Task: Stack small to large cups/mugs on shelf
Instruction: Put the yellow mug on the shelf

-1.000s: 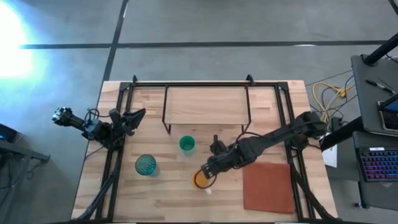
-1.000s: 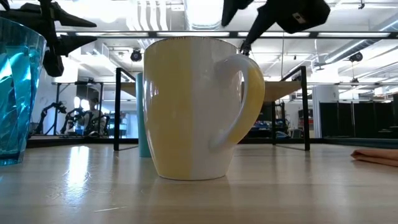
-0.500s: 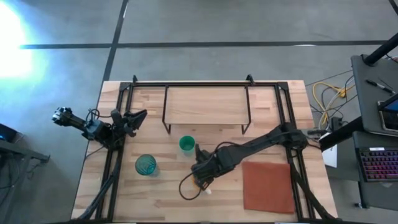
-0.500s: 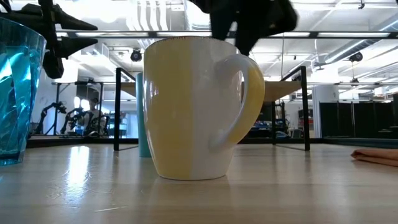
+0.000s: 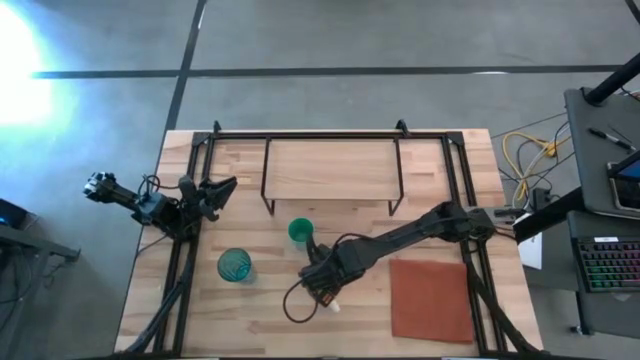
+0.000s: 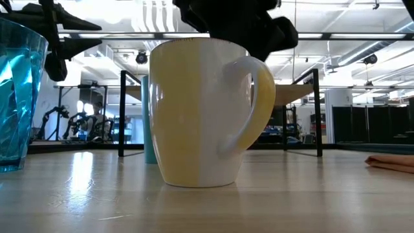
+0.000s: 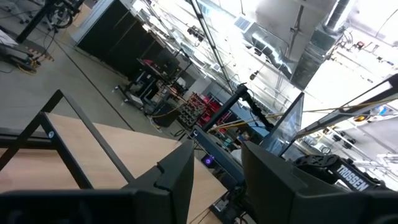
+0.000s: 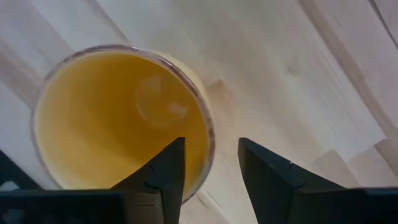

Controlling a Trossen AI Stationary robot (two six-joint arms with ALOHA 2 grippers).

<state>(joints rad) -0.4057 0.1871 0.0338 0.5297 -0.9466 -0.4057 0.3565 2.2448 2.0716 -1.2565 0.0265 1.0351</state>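
The small orange mug with the white handle (image 8: 118, 118) stands upright on the light-wood desk (image 5: 260, 310), near its front middle, and the right end effector (image 5: 322, 285) hangs directly over it. Its fingers are parted astride the rim's back-right wall, one inside the bowl, one outside. The left end effector (image 5: 218, 187), open and empty, waits far off at the desk's left edge, so the right arm is plainly nearer.
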